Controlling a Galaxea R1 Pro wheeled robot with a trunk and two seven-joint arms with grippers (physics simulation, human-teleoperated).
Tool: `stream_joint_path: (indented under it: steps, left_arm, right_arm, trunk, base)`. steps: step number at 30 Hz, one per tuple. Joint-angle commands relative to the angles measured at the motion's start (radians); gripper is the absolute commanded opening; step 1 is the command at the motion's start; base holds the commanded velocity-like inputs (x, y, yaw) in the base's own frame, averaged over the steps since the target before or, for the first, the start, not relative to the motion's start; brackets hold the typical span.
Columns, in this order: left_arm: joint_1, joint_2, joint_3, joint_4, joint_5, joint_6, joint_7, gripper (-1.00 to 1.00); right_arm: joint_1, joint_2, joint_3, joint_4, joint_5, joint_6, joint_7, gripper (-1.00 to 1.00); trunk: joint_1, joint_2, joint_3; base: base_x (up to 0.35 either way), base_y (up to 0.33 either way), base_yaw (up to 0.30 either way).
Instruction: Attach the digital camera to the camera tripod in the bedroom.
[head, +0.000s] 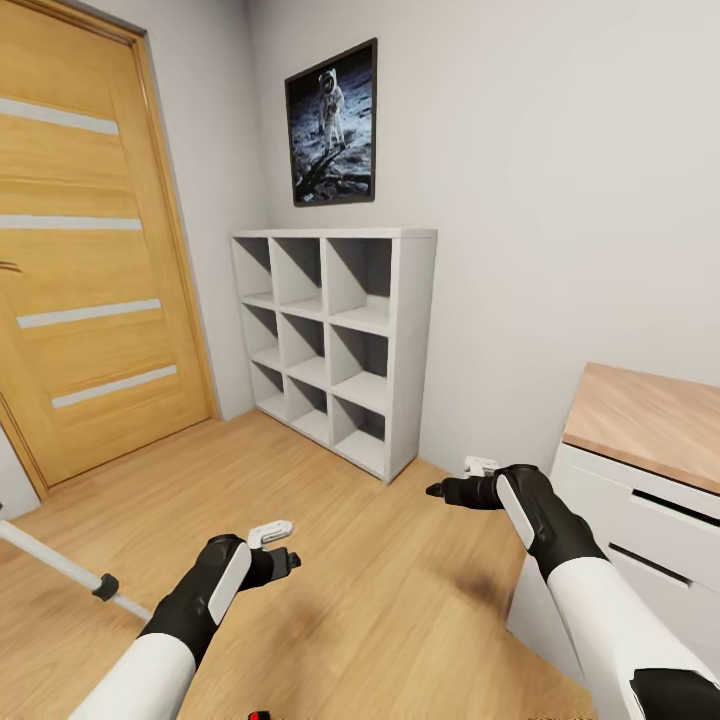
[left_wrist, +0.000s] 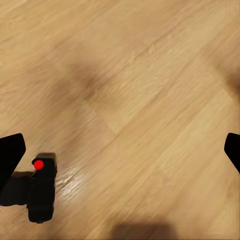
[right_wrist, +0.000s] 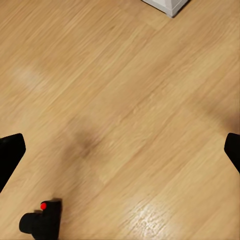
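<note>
So both arms are hanging out over the wood floor (head: 380, 560) here, nothing in either of them. The left gripper (head: 285, 560) is sitting near and left, the right gripper (head: 440, 490) a bit farther and to the right. Going by the wrist views, both are spread wide: the fingertips (left_wrist: 11, 150) are sticking in at opposite edges of the frame with only bare floor between them, same deal with the right fingertips (right_wrist: 10, 150).

The camera (left_wrist: 41, 192) is lying on the floor, showing its red dot. In the left wrist view it's sitting just beside one fingertip, though I can't tell if it's actually touching. It's also peeking in at the edge of the right wrist view (right_wrist: 42, 222), well apart from those fingers. In the head view there's a tiny red speck at the very near edge between the arms, too small to say what it is.

One silver leg of the tripod (head: 60, 568) is poking in at the near left, slanting across the floor with a black joint on it.

Farther right, a white dresser (head: 640, 500) with a wood top is standing against the wall. Beyond that, white cube shelves (head: 335, 340) are sitting at the far wall, an astronaut picture (head: 332, 122) is hanging above them, and the oak door (head: 85, 230) is taking up the far left.
</note>
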Motion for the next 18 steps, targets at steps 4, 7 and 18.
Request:
stream_joint_path:
  steps: [4, 7, 18]
  left_arm:
    - [0.0, 0.0, 0.001, -0.001, 0.011, 0.004, 0.028, 1.0]
    - [0.0, 0.0, 0.001, -0.002, 0.012, 0.004, 0.038, 1.0]
    - [0.0, 0.001, 0.001, -0.001, 0.014, 0.004, 0.05, 1.0]
  right_arm:
    - [-0.001, 0.0, 0.0, -0.001, -0.005, 0.003, 0.0, 1.0]
    - [-0.001, 0.0, 0.0, -0.001, -0.005, 0.002, 0.0, 1.0]
    - [-0.001, 0.0, 0.0, -0.001, -0.005, 0.006, 0.0, 1.0]
  trunk:
    - [0.015, -0.029, -0.014]
    - [0.027, -0.05, -0.023]
    - [0.069, -0.127, -0.058]
  base:
    - [0.0, 0.0, 0.0]
    - [0.0, 0.0, 0.0]
    - [0.0, 0.0, 0.0]
